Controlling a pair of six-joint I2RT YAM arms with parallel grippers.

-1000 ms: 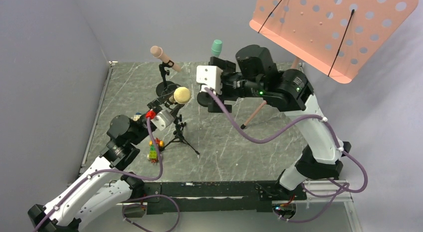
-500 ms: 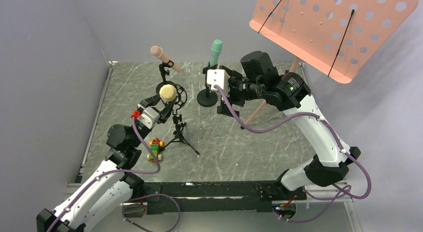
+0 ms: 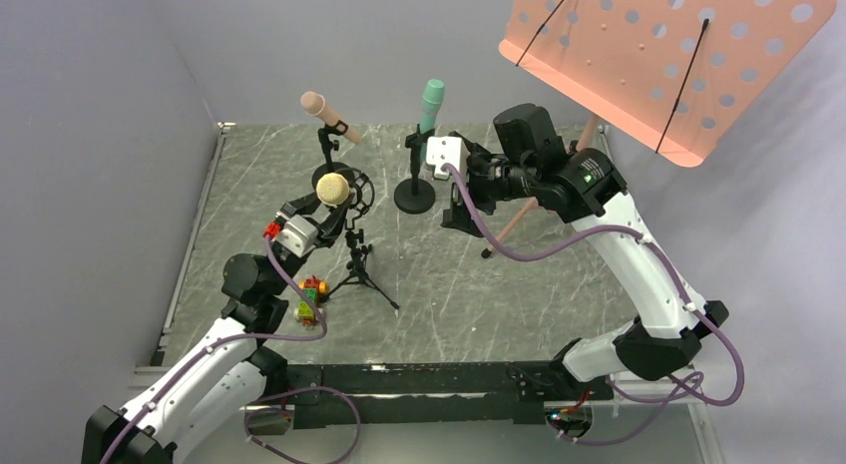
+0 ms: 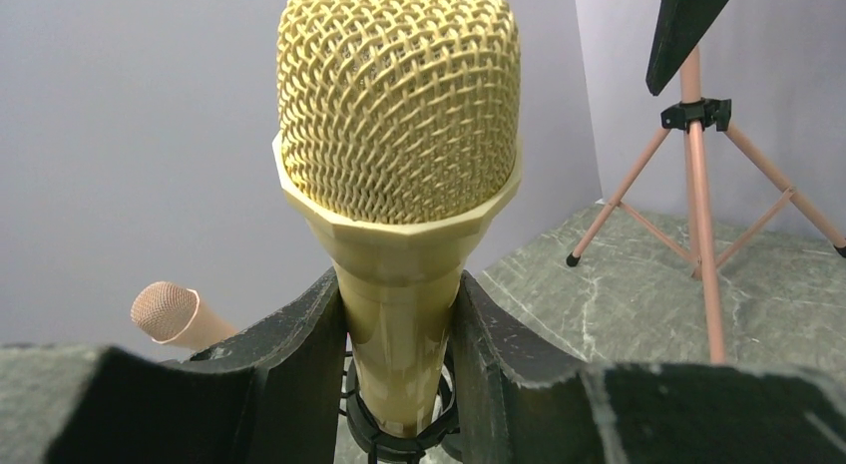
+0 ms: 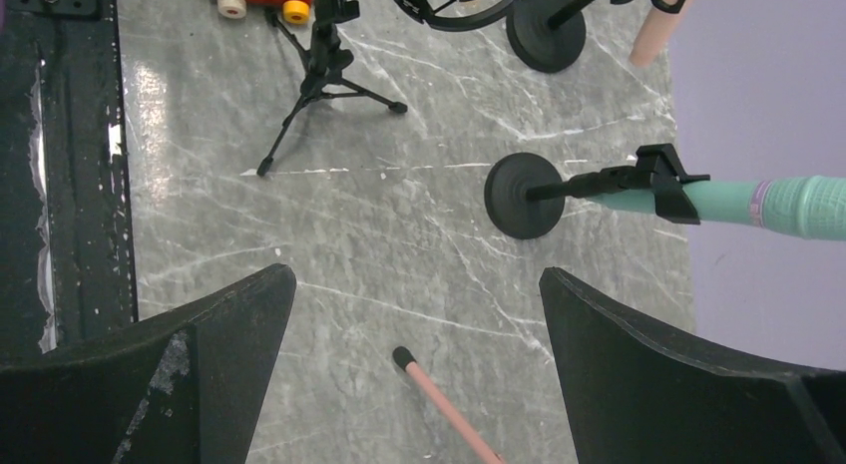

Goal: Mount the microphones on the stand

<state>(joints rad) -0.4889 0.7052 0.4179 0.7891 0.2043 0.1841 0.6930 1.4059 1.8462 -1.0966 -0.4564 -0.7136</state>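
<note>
— Item one, teal microphone (image 3: 432, 95): what is changing?

— Your right hand (image 5: 417, 284) is backing away from it, jaws spread wide and carrying nothing. A second ago it was crowding the round-base stand (image 5: 524, 195). Now the teal microphone is sitting in that stand's clip, angled upward, with your hand well apart from it. I am reading that one as attached.

— Item two, yellow microphone (image 4: 399, 135)?

— Your left hand (image 4: 397, 354) is clamping its handle just below the mesh head, fingers (image 4: 299, 364) pressing on either side. You are carrying it leftward over the tripod stand (image 3: 357, 269), and its lower end is now entering the black ring mount (image 4: 399, 439). I cannot tell whether it is seating fully.

— Item three, pink microphone (image 3: 324, 110)?

— It is resting tilted on its own stand at the far side of the table (image 3: 449, 304), unchanged.

— What is remaining?

— You are likely finishing the last placement. Keep it going down straight, because a sideways push could be tipping that light tripod stand.
</note>
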